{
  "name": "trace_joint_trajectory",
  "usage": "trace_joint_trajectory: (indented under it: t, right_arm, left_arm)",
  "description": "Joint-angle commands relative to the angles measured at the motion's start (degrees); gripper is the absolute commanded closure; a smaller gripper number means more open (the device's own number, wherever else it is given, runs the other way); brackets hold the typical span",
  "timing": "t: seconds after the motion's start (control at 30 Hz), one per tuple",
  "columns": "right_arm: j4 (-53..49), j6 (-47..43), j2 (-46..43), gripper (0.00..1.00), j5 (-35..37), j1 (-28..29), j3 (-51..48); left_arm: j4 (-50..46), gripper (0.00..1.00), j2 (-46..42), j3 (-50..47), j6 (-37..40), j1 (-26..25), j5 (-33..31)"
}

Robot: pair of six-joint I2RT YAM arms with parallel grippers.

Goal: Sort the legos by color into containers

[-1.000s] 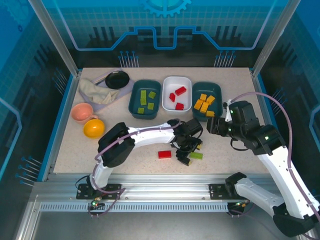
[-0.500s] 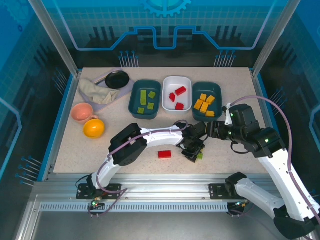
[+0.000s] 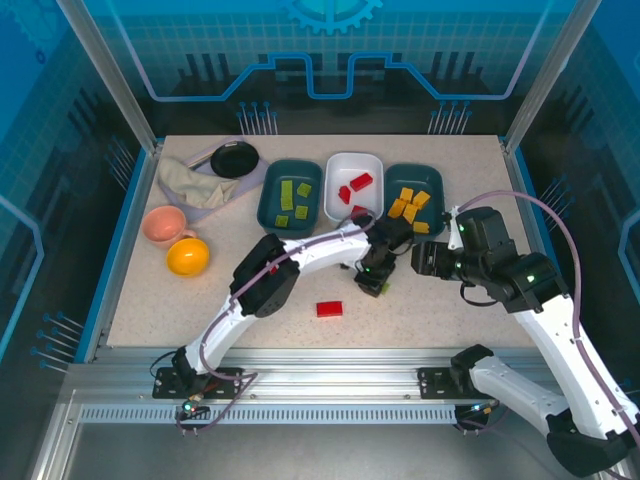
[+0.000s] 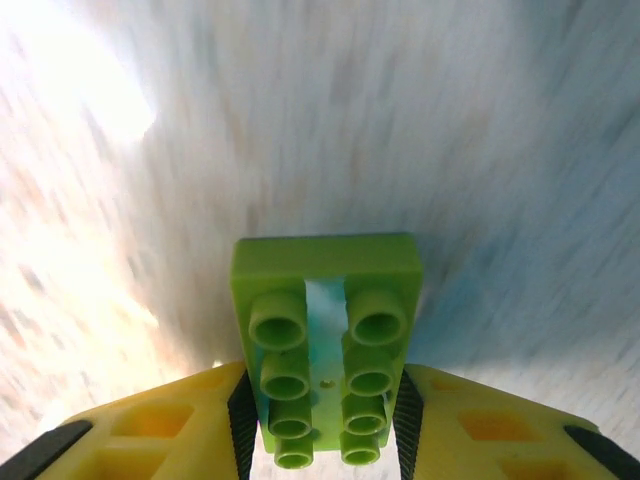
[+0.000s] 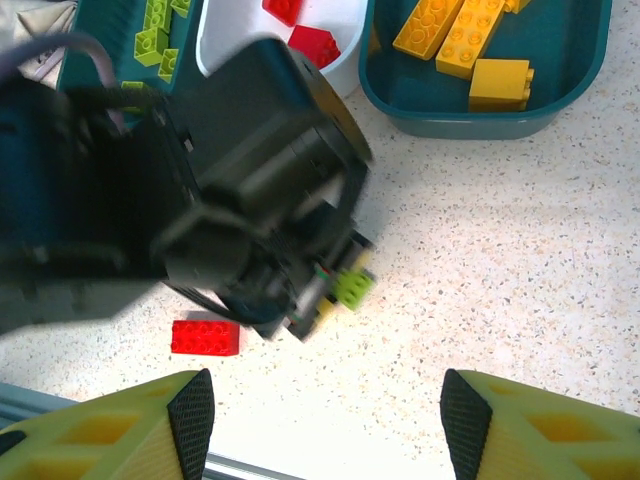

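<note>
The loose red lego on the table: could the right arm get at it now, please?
Probably not directly. The left claw, shut on a lime lego, sits between the open right claw and the red lego; a detour along the near side of the table looks free.

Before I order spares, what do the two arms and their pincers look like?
The left arm and right arm have white shells, black joints and a pale purple cable alongside. The left pincer and right pincer have yellow fingers with hollow pockets and black pads.
</note>
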Motion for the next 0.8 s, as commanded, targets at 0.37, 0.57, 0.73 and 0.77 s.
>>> trace_joint_trajectory:
  t: [0.37,0.57,0.73,0.77]
  right_arm:
    - [2.3,-0.5,3.9,0.35,-1.7,-1.3,2.1]
    - [2.7,-0.5,4.8,0.35,-2.0,-1.3,2.5]
    - [2.6,-0.6,4.6,0.35,-2.0,-1.4,2.3]
    - [2.5,-0.7,4.5,0.35,-1.9,-1.3,2.2]
  left_arm:
    - [-11.9,0.34,-1.6,-4.6,24.1,7.8,-9.5]
    - [-4.8,0.50,-2.9,-8.3,24.4,8.1,-7.8]
    - [-0.3,0.60,-4.3,-10.1,24.4,7.8,-8.4]
    - [0.0,0.63,-4.7,-10.2,24.7,7.8,-8.8]
